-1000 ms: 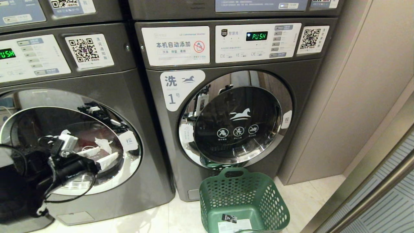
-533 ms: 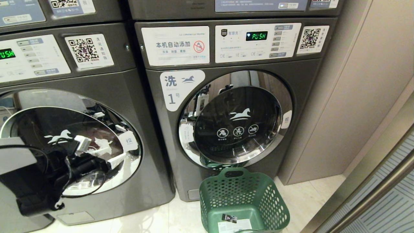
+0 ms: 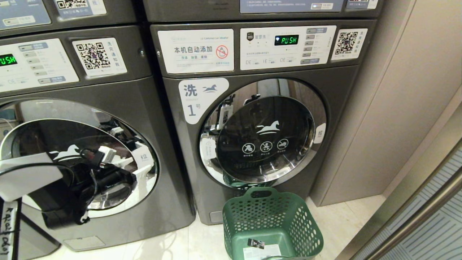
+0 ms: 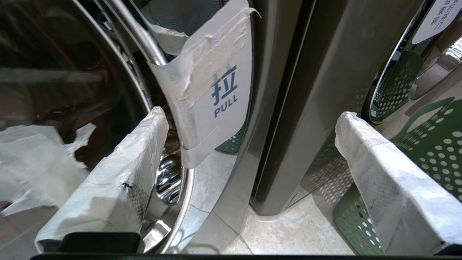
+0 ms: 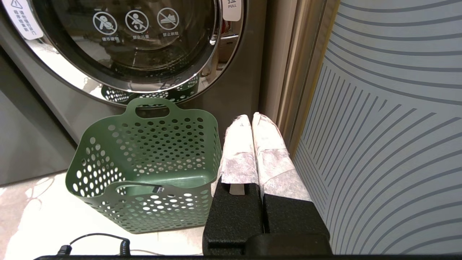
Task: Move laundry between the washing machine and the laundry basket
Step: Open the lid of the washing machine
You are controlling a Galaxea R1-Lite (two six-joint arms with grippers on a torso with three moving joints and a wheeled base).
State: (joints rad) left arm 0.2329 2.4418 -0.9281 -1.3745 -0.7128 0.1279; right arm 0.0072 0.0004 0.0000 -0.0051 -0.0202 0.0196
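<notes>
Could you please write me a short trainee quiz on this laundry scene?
1. True or false: the left end effector is shut on the PULL label.
2. Which has clothes in it? A the green laundry basket; B the right end effector; C neither.
3. Fill in: the basket stands in front of the washing machine numbered ___.

Key: 1 false, it is open, with one finger on either side of the label. 2 C. 3 the number 1.

Green basket upright by closed washer.
</notes>
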